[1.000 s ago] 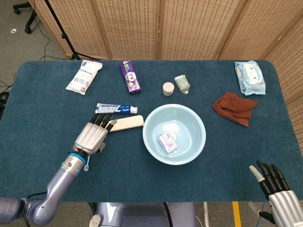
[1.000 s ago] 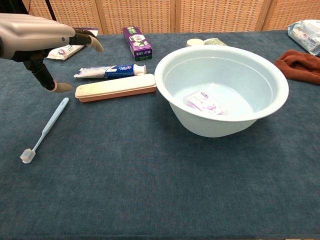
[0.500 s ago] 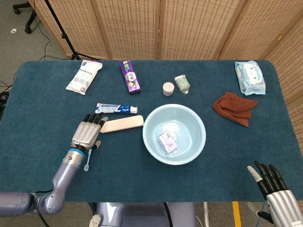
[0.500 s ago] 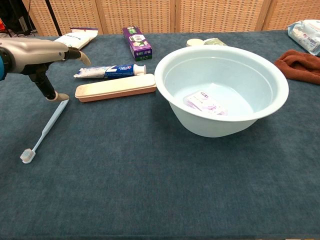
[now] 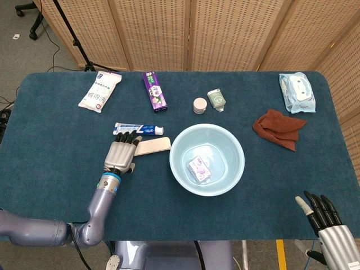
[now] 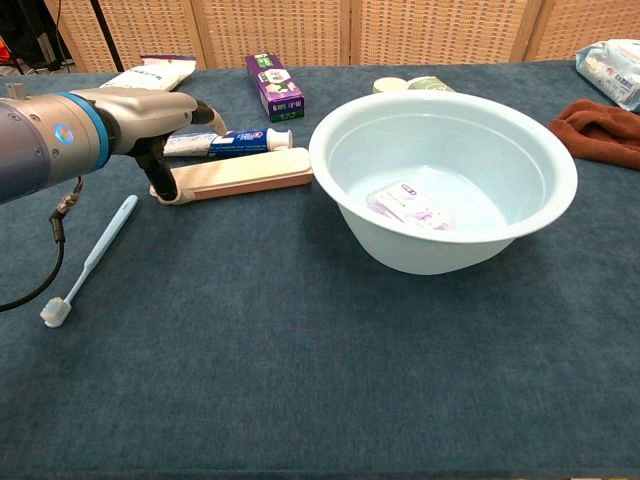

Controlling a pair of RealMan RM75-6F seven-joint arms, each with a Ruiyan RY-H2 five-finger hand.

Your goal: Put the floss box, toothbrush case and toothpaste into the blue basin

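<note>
The blue basin [image 5: 207, 130] [image 6: 560, 165] stands mid-table with the floss box [image 5: 198, 169] [image 6: 410, 205] lying inside it. The beige toothbrush case [image 5: 154, 145] [image 6: 250, 172] lies just left of the basin. The toothpaste [image 5: 140, 129] [image 6: 225, 142] lies right behind the case. My left hand [image 5: 120, 154] [image 6: 150, 108] hovers over the case's left end with its fingers stretched out flat. Its thumb [image 6: 164, 184] points down and touches the case's near left corner. It holds nothing. My right hand [image 5: 322, 215] is at the front right edge, fingers apart and empty.
A blue toothbrush [image 6: 90, 260] lies at the front left. At the back are a white packet [image 5: 100, 91], a purple box [image 5: 154, 91], a small round jar [image 5: 199, 105] and a green container [image 5: 216, 99]. A wipes pack [image 5: 297, 91] and a brown cloth [image 5: 278, 129] lie right.
My left hand first drew back to the left, then moved right and forward over the case's left end, its thumb now against the case. My right hand has barely shifted.
</note>
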